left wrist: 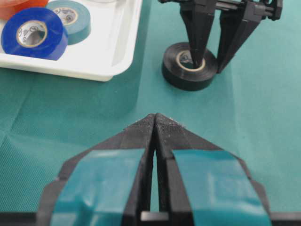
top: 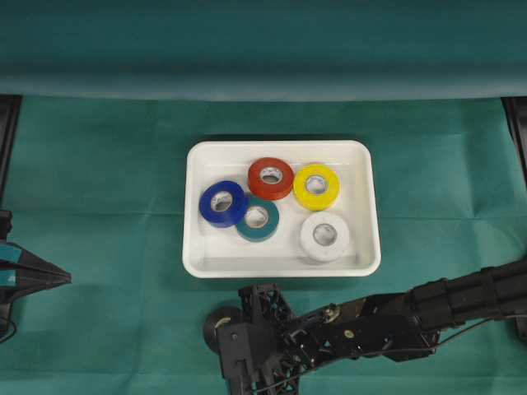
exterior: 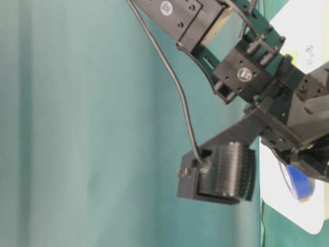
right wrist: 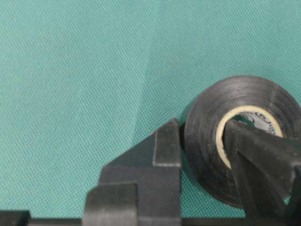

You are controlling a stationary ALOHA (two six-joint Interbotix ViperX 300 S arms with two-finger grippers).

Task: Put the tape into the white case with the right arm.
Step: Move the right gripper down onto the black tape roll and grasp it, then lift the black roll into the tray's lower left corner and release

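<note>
A teal cloth [top: 107,247] (creased in places) covers the worktop and hangs as a backdrop behind. The black tape [left wrist: 189,66] lies flat just outside the white case [top: 198,164], pinched through its wall by the right claw [left wrist: 209,59]. The left claw [left wrist: 155,123] rests closed, holding nothing.

White case [top: 282,265] sits center frame on green cloth [top: 99,181]. Inside: blue roll [top: 223,203] overlapping teal roll [top: 258,218], red roll [top: 271,178] touching yellow roll [top: 317,187], white roll [top: 324,236] lower right. Right arm [top: 428,309] enters from right edge, its gripper [top: 239,325] over black tape roll [top: 219,322] just below the case. Left gripper [top: 49,278] at left edge, teal bands.
</note>
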